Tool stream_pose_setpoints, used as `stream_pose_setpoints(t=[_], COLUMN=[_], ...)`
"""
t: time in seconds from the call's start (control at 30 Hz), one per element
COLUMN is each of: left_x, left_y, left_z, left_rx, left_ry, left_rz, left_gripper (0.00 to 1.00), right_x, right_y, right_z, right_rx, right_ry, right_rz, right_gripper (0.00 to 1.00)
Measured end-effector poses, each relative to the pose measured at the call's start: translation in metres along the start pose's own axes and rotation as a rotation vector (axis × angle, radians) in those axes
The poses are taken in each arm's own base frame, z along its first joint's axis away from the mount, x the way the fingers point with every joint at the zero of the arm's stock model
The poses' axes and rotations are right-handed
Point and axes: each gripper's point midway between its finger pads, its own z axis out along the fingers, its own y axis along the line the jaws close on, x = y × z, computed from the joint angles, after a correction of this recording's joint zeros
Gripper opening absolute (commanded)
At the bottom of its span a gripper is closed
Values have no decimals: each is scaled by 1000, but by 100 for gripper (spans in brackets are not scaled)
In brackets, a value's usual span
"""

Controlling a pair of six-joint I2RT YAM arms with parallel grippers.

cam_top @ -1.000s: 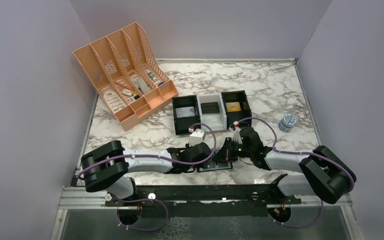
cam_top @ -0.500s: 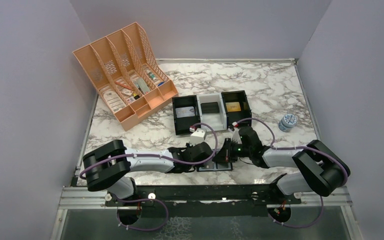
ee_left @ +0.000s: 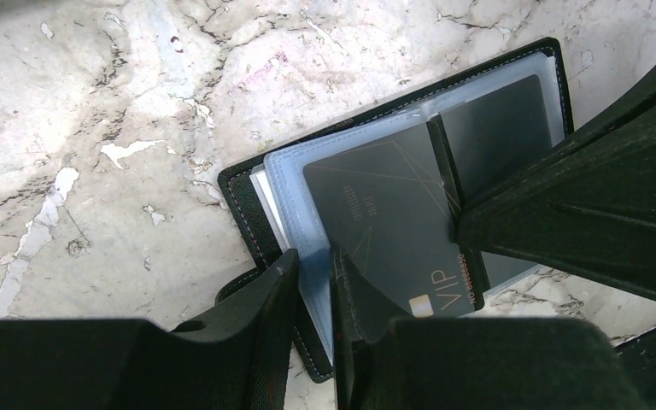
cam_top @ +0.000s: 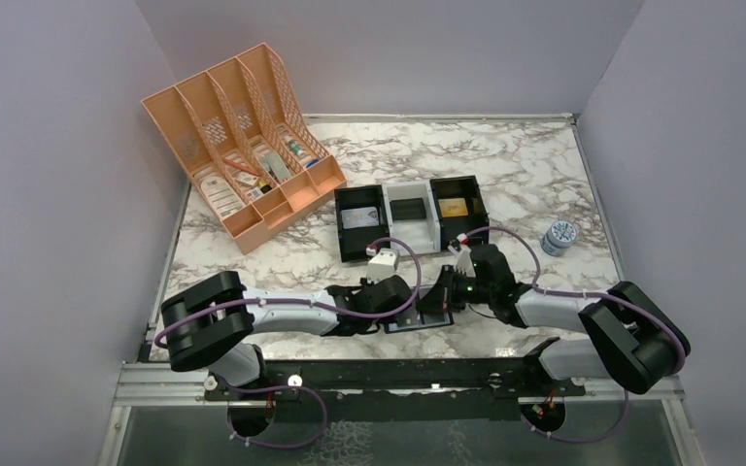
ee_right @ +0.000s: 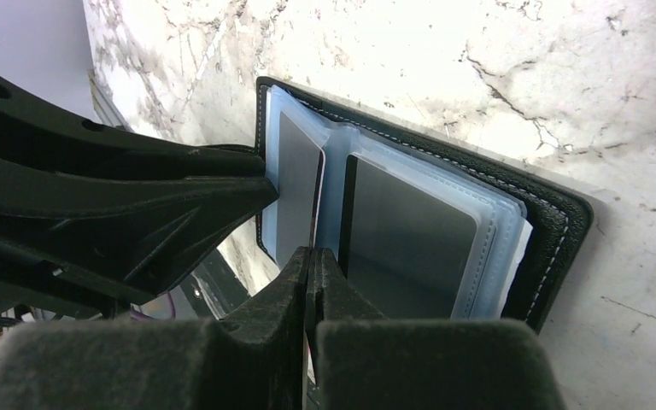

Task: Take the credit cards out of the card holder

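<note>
**Drawing the VIP card clear of its sleeve**

The holder (ee_right: 555,231) lies open and flat on the table (ee_left: 94,102), low in the middle of the top view, with its clear sleeves (ee_right: 491,226) fanned out. In the left wrist view it fills the centre and right of the frame. A dark card (ee_left: 384,222) marked VIP sits in the top sleeve, and a second card (ee_left: 495,128), also dark, sits toward the upper right.

We judge the step in hand to be pulling the VIP card out. The right gripper (ee_right: 310,254) is closed on that card's edge near the spine, at the bottom centre of the right wrist view, its jaws meeting with only the thin card between them. The left gripper (ee_left: 312,260) is just over the holder's outer edge at the bottom centre of its own view, sleeve and cover lying flat beneath the narrow gap, so we take it for the anchor.

To do this well we would draw the card along its own plane, straight out of the sleeve's open side, with no twist. The bite looks shallow, so a slow pull suits it. The left side must pin the holder, or the whole thing may lift, and the sleeve may drag along with the card.

Above the holder in the top view stands a tray (cam_top: 387,221)
</note>
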Motion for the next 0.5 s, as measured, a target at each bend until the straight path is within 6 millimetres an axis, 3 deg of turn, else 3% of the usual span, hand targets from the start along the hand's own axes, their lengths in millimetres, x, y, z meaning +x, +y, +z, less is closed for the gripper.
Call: stream_pose_setpoints(t=[0.3, 0.5], left_x=[0, -1], left_y=[0, -2], left_z=[0, -1], left_rx=[-1, 7], left_ry=[-1, -3], left_rz=[0, -3], left_gripper=[23, 40], right_x=[2, 4], right_y=[0, 2], right_z=[-3, -3], right_rx=[-11, -24], right_ry=[10, 20], right_rz=[-4, 4], right_gripper=[1, 1])
